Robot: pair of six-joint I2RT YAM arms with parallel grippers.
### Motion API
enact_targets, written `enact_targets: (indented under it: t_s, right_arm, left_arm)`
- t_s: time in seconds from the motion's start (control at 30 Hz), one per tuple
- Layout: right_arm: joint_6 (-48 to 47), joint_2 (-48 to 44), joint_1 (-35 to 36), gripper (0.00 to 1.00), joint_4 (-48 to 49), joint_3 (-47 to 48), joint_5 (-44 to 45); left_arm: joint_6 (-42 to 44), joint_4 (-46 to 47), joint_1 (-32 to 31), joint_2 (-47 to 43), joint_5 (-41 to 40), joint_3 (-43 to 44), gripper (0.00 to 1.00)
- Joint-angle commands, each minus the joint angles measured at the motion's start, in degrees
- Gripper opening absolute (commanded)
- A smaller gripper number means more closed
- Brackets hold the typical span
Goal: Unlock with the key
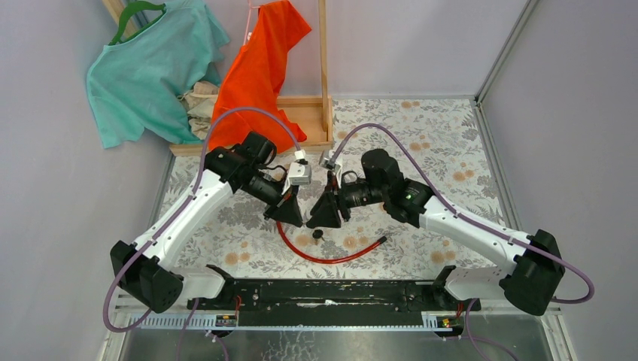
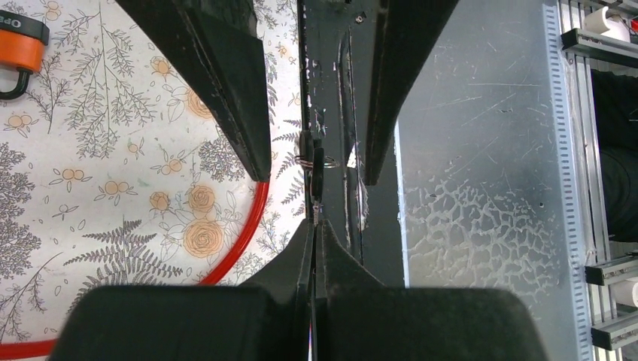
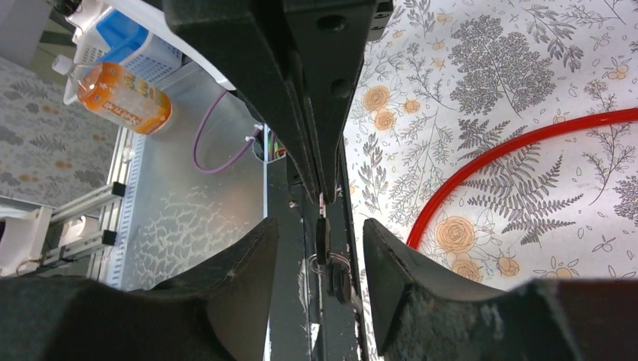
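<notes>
The left end effector [image 2: 313, 224] is pinching the small dark metal key [image 2: 316, 169] tightly in mid-air above the floral table [image 1: 444, 150]. The right end effector [image 3: 320, 229] is half open around the key, gripping nothing. This looks like a handover. Next, the right one needs a square grip on the key. The orange padlock [image 2: 21, 47] is lying at ten o'clock in the left wrist view.

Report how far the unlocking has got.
Done: the key is pinched in the shut left gripper. In hand: the open right gripper straddles it, seemingly for a handover. Left: the orange padlock lies apart on the table, key not yet inserted or turned.
</notes>
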Motion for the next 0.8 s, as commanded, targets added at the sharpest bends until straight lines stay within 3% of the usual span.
enact_targets:
  t_s: [0.0, 0.4, 0.5, 0.6, 0.67, 0.7, 0.77]
  right_arm:
    - [3.51, -1.28, -0.9, 0.51, 7.37, -0.48, -1.04]
    - [9.38, -2.47, -2.71, 0.43, 15.54, -6.42, -2.35]
    - [10.82, -2.92, -2.81, 0.32, 17.76, -7.44, -2.23]
    - [11.75, -3.41, -2.9, 0.04, 19.18, -8.26, -2.03]
    - [12.56, -4.06, -3.06, 0.0, 20.19, -8.85, -1.93]
    - [13.08, -4.49, -3.19, 0.0, 20.58, -9.17, -1.9]
    - [13.95, -5.35, -3.78, 0.0, 20.44, -9.62, -2.07]
  left_arm:
    - [-2.27, 2.76, -0.43, 0.03, 1.63, 2.31, 0.0]
    - [-4.21, 3.38, -0.34, -0.25, 1.47, 3.91, 0.0]
    - [-4.84, 3.86, -0.29, -0.21, 1.6, 4.41, 0.0]
    - [-5.62, 4.57, -0.29, -0.21, 1.6, 4.76, 0.0]
    - [-6.05, 5.09, -0.29, -0.18, 1.34, 4.79, 0.0]
    - [-6.67, 5.65, -0.29, -0.14, 0.84, 4.73, 0.02]
    - [-8.08, 6.86, -0.29, 0.03, -0.73, 4.5, 0.33]
